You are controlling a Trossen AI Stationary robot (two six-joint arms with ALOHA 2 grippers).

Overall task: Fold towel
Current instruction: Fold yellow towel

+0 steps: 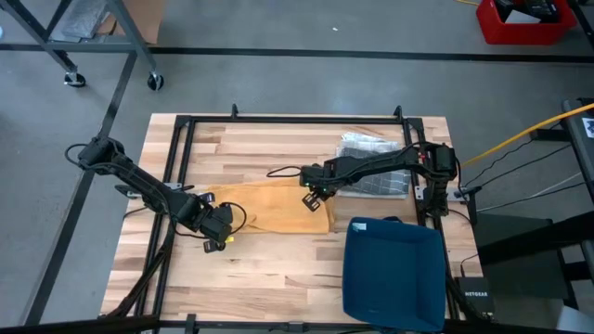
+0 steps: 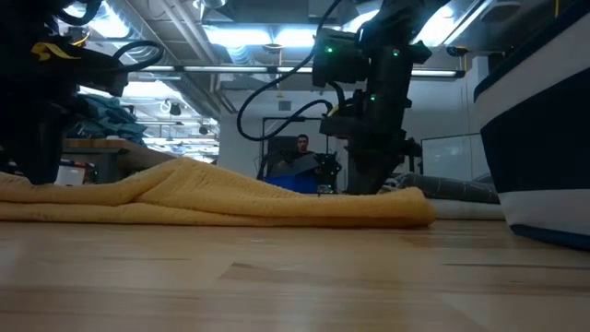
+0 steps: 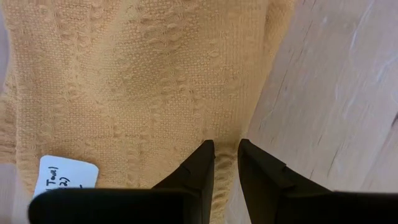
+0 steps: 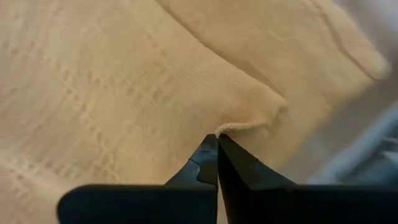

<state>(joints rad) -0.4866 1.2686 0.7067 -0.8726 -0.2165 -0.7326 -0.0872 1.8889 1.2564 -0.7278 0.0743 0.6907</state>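
Note:
A yellow towel (image 1: 269,209) lies flattened and bunched on the wooden table, a long low mound in the low view (image 2: 230,198). My left gripper (image 1: 220,232) stands on its left end, near a white label (image 3: 65,177), and is part open over the cloth. My right gripper (image 1: 313,200) points down on the towel's right part (image 4: 124,93), fingers shut at a small corner of an upper layer. My left gripper (image 3: 225,144) holds its two fingers slightly apart over the towel, close to the towel's side edge. The fingers come from above, pointing steeply down. The cloth around them lies on the table. My right gripper (image 4: 217,135) has its fingertips closed on a puckered corner of an upper towel layer (image 4: 245,127), from above. Only a little cloth shows at the tips; one layer or several, I cannot tell. The towel rests on the table, slack.
A blue bin (image 1: 394,274) stands at the near right, close beside the towel's right end (image 2: 544,138). A grey patterned cloth (image 1: 371,167) lies at the far right under my right arm. Black frame rails (image 1: 186,139) border the table. A person (image 2: 300,152) sits far behind.

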